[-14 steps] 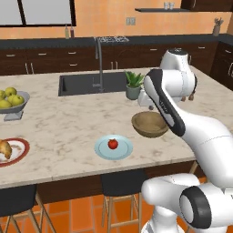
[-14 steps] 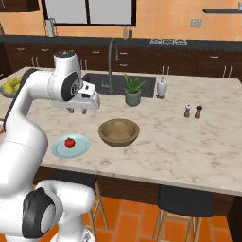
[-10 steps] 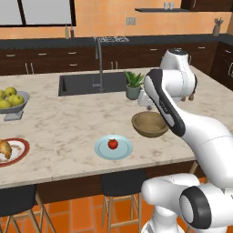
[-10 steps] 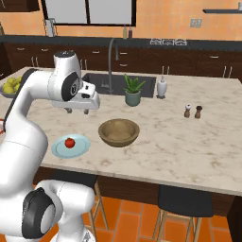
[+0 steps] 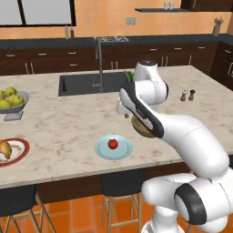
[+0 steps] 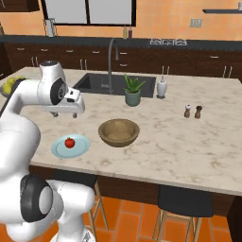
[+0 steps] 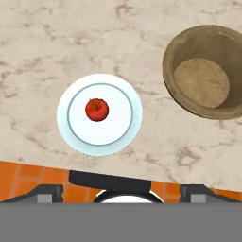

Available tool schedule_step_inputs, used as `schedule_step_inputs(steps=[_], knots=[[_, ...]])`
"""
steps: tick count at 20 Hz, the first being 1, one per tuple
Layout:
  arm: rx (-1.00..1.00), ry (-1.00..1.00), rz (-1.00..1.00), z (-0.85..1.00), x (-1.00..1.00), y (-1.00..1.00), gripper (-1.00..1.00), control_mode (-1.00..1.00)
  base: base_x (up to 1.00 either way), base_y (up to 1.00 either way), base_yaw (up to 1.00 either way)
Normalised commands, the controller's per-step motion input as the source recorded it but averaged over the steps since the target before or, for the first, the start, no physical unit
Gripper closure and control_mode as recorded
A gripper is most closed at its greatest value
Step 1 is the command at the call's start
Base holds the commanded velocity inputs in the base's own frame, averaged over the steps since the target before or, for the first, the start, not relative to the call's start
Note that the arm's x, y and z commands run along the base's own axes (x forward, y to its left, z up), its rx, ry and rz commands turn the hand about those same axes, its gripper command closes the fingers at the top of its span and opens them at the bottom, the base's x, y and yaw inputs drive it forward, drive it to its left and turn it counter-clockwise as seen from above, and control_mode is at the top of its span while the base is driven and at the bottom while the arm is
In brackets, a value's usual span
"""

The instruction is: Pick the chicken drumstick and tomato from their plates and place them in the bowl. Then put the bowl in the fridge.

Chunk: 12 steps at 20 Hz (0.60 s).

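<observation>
since the earlier frames the arm has swung left, away from above the bowl and toward the pale blue plate; nothing on the counter has moved. the gripper hangs above the plate with jaws spread wide, holding and touching nothing. the tomato sits on that plate, and the chicken drumstick lies on the red-rimmed plate.
</observation>
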Motion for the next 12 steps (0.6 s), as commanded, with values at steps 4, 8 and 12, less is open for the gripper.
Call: schedule_step_inputs(steps=[4,8,12], knots=[[-0.03,0.08,0.01,-0.9,0.57,0.87,-1.0,-1.0,0.0,0.0,0.0],[-0.07,0.01,0.0,-0.76,0.58,0.31,-1.0,-1.0,0.0,0.0,0.0],[-0.06,0.0,0.0,-0.44,0.21,0.03,-1.0,-1.0,0.0,0.0,0.0]])
